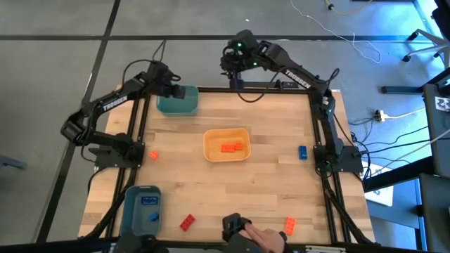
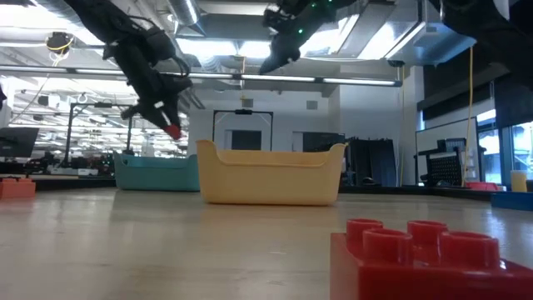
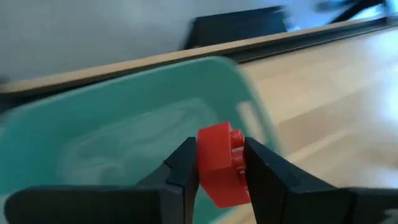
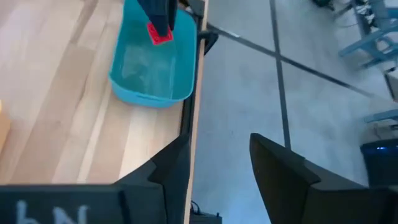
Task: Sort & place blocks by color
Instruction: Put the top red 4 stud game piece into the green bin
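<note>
Blocks lie scattered across the wooden table (image 1: 267, 183). From the high view we count two orange blocks (image 1: 231, 147) inside the yellow-orange bin (image 1: 226, 145), a blue block (image 1: 302, 152) near the right edge, a small orange block (image 1: 153, 155) near the left edge, a red block (image 1: 187, 223) and an orange block (image 1: 290, 225) along the near edge, and blue blocks (image 1: 149, 201) in the blue bin (image 1: 141, 209). The left gripper (image 1: 174, 91) hangs over the teal bin (image 1: 177, 100); the right gripper (image 1: 235, 67) hangs beyond the far table edge.

From the low view we see what the overhead camera hides: the left gripper (image 2: 171, 127) is raised above the teal bin (image 2: 156, 172) with a red tip showing between its fingers. A studded red brick (image 2: 425, 262) fills the foreground, its moulded round studs glossy.

From the left wrist view we confirm that the left gripper (image 3: 219, 165) is clamped on a red block (image 3: 221, 164), smooth plastic with side studs, directly above the bin's translucent teal interior (image 3: 118, 124).

From the right wrist view we see the right gripper (image 4: 219, 158) with its fingers spread and nothing between them, over grey floor; farther off, the clamped block (image 4: 159, 33) hangs above the rounded rectangular teal bin (image 4: 153, 65).
</note>
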### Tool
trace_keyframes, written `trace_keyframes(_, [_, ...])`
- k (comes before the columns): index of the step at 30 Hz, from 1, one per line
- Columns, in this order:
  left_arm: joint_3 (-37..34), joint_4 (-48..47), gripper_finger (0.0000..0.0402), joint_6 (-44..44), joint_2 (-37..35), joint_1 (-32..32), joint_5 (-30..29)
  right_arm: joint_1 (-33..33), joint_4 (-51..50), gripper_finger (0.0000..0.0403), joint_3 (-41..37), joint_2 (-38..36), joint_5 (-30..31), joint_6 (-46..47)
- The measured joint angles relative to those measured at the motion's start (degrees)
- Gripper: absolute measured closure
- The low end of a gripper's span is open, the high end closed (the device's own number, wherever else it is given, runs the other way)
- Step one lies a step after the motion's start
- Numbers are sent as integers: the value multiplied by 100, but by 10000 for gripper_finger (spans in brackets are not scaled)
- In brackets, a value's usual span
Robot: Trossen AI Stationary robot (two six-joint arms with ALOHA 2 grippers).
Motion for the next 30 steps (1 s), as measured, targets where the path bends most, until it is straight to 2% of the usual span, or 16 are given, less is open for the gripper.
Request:
trace_keyframes(5, [537, -1259, 305, 517, -10, -4, -785, -70, -139, 237, 2, -127, -10, 40])
trace_keyframes(12, [639, -1942, 305, 545, 236, -29, -1384, -93, -250, 237, 0, -127, -7, 53])
trace_keyframes(30, [639, -1572, 305, 538, 1895, -24, -1561, -101, -875, 237, -2, -127, -17, 51])
